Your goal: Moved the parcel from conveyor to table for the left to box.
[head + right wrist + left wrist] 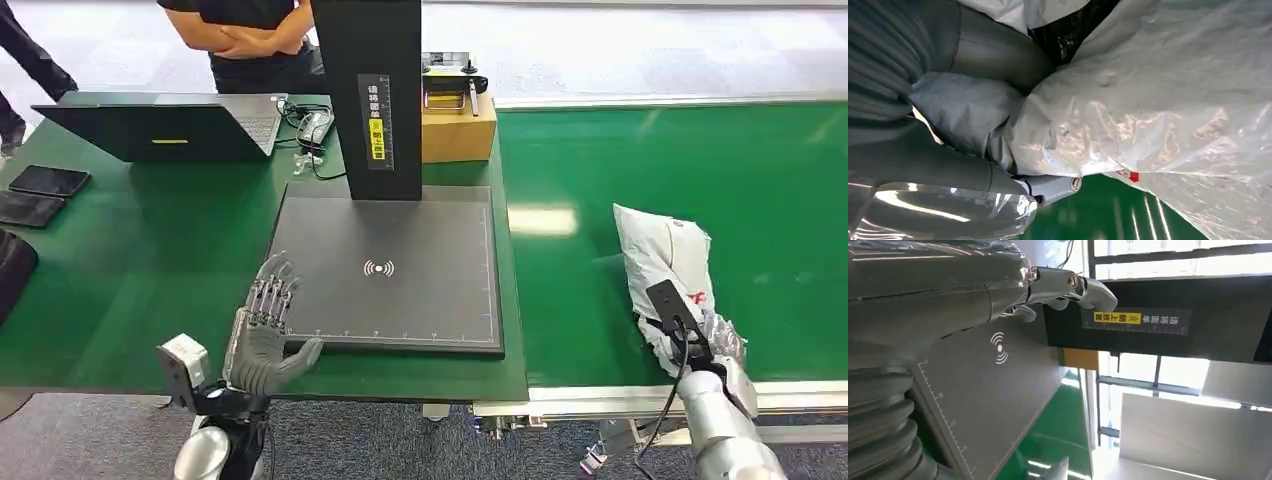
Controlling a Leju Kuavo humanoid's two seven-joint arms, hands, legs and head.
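Note:
A white plastic parcel [662, 262] lies on the green conveyor [760, 190] at the right, near its front edge. My right hand [712, 345] grips the parcel's near end; in the right wrist view the thumb and fingers [993, 55] press into the crinkled white wrap [1148, 115]. My left hand [265, 325] hovers open at the front left corner of the dark scanner pad [400, 270] on the green table [130, 270], fingers spread. In the left wrist view its fingertips [1083, 287] reach over the pad [998, 385].
A black scanner post [368, 95] rises from the pad's far edge, with a cardboard box [458, 125] beside it. A laptop [160, 125] and dark phones [45, 185] sit at the left. A person [245, 35] stands behind the table.

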